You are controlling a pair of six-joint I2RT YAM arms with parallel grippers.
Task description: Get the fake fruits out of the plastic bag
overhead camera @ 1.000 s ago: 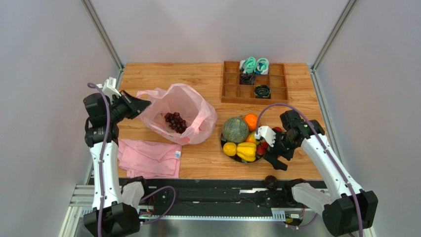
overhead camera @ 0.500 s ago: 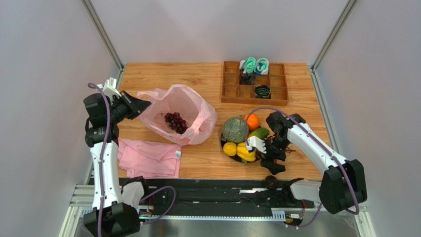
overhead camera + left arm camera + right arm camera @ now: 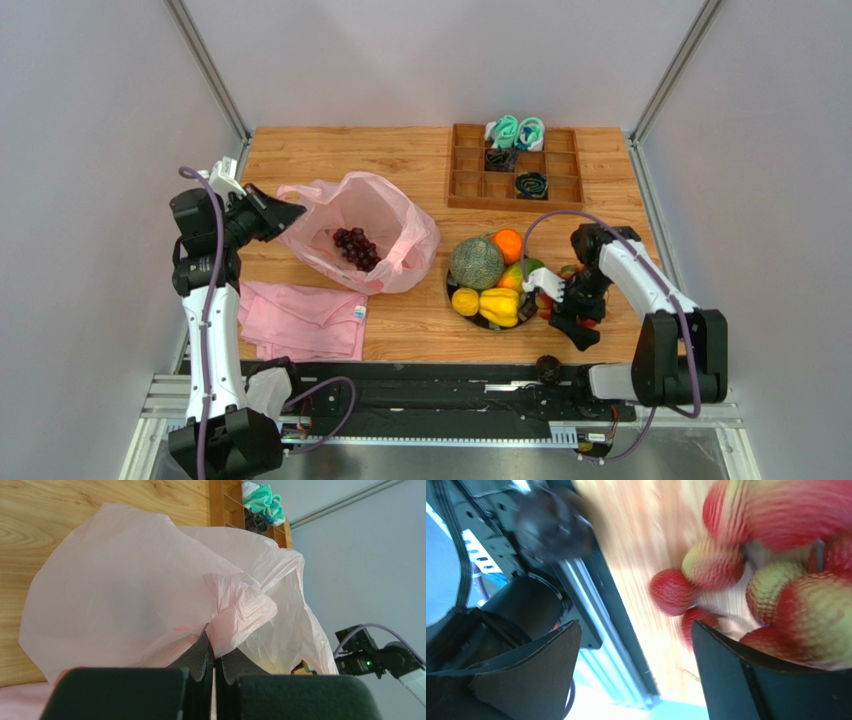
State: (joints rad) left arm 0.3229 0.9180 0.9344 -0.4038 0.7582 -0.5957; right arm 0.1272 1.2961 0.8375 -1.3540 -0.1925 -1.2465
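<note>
Our right pincer [image 3: 568, 318] hangs low by the near edge of the surface [image 3: 340, 150], jaws apart and gripping nothing. The rail lies just to its near side, with bare wood on its outer side. Small red berries [image 3: 671, 591] lie just ahead of its fingers. To its left, melon [image 3: 476, 263], orange [image 3: 509, 245] and lemon [image 3: 464, 301] crowd a dark dish [image 3: 449, 291]. That arm is folded, wrist bent inward.

Our left pincer [image 3: 214, 650] is clamped on the plastic bag [image 3: 395, 215] rim. The grapes [image 3: 354, 247] lie inside, to its right.
</note>
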